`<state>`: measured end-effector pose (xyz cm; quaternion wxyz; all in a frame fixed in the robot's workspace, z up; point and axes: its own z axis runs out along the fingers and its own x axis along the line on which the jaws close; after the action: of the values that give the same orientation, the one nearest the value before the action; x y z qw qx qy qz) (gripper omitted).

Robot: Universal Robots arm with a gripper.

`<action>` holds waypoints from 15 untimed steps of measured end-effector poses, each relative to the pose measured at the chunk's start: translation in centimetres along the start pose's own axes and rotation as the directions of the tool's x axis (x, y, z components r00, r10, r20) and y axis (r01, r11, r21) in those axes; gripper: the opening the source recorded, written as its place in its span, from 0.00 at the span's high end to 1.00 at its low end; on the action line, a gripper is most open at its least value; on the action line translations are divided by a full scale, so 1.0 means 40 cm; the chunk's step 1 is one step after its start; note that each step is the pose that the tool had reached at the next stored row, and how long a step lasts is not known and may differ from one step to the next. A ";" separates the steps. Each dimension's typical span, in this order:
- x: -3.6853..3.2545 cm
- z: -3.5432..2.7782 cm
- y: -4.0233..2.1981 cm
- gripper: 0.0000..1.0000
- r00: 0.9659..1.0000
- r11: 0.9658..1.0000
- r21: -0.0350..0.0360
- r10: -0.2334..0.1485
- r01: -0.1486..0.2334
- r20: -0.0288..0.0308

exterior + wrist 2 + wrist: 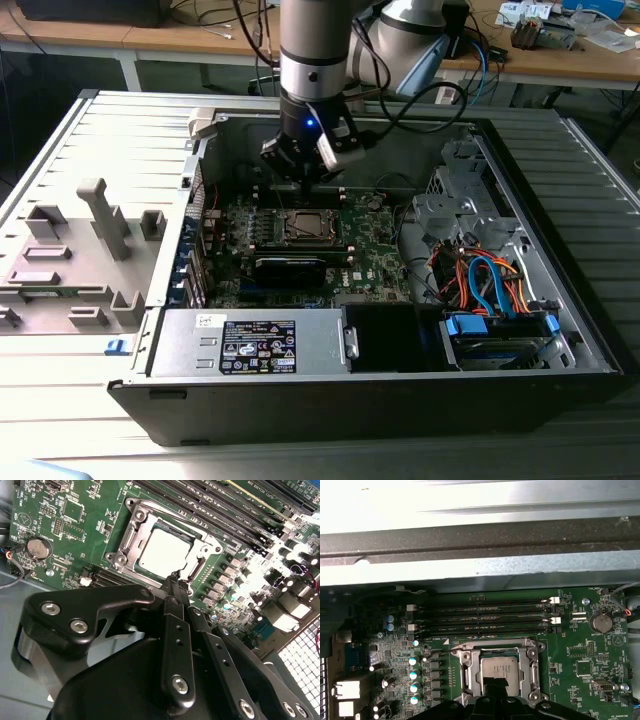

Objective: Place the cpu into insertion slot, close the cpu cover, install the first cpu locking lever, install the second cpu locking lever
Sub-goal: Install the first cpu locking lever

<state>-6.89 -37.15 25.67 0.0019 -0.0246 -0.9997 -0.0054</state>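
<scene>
The cpu (162, 550) lies flat in the insertion slot (303, 228) on the green motherboard, silver top up. The cpu cover (131, 534) lies down around it as a metal frame, and the chip shows through its window. In the first wrist view the cpu (502, 670) and cpu cover (469, 672) sit just beyond the finger ends. My gripper (175, 581) hovers just above the socket's edge, black fingers pressed together, shut with nothing between them. In the exterior view the gripper (305, 172) hangs above the slot's far side. A thin metal lever rod (442, 651) runs beside the socket.
Four long memory slots (485, 615) run along one side of the socket. A coin battery (601, 623) and a row of capacitors (413, 680) flank it. The case wall (480, 545) rises behind. A black card (290, 268), power supply (255, 345) and drive cables (480, 280) fill the case.
</scene>
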 end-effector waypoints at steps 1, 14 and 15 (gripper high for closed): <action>0.001 0.000 0.000 0.89 1.000 1.000 0.000 0.000 0.000 0.000; 0.021 0.000 -0.001 0.89 1.000 1.000 0.000 0.000 0.000 0.000; 0.022 0.000 -0.001 0.89 1.000 1.000 0.000 0.000 0.000 0.000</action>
<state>-7.77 -37.15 25.67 0.0019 -0.0246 -0.9997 -0.0053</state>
